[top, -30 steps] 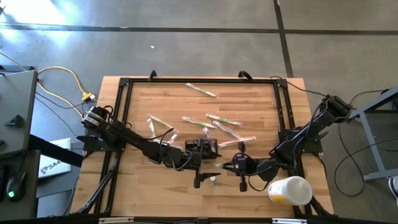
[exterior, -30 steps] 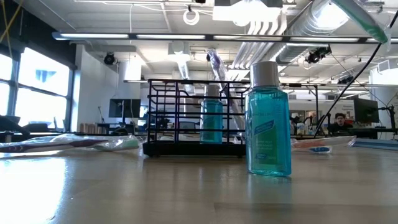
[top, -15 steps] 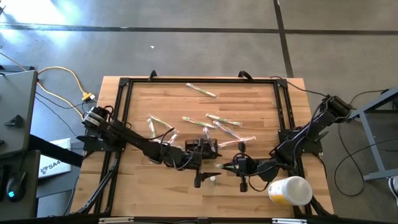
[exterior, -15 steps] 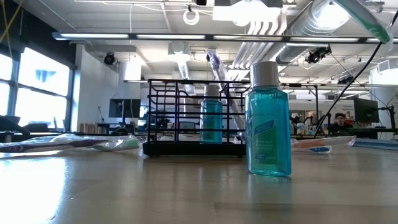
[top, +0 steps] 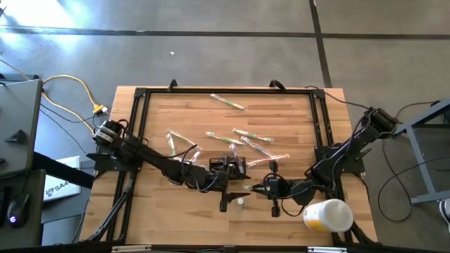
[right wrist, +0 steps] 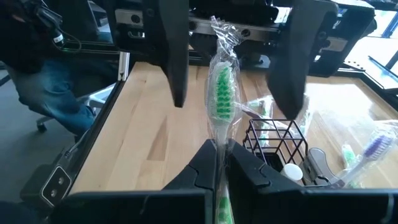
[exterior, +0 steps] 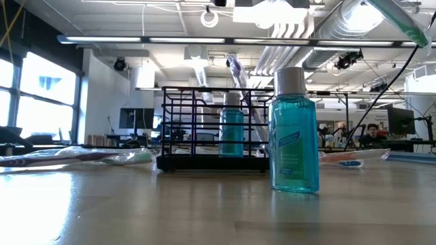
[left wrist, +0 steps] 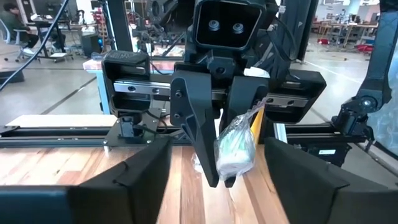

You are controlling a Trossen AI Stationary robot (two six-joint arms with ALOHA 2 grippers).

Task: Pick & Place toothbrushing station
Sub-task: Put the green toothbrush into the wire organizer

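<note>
Wrapped green toothbrush point(right wrist: 221, 93) is pinched by its handle in the closed right gripper point(right wrist: 219, 163), bristle end pointing toward the left gripper point(left wrist: 65, 186); that one faces it with fingers partly open and closing around that end (likely ready for a hand-over or regrasp). You will find the black wire caddy point(top: 229, 166) just beyond both grippers near the table's point(top: 169, 112) middle. It already holds a small blue mouthwash bottle point(exterior: 231, 133) and a toothbrush point(exterior: 244, 85).
</note>
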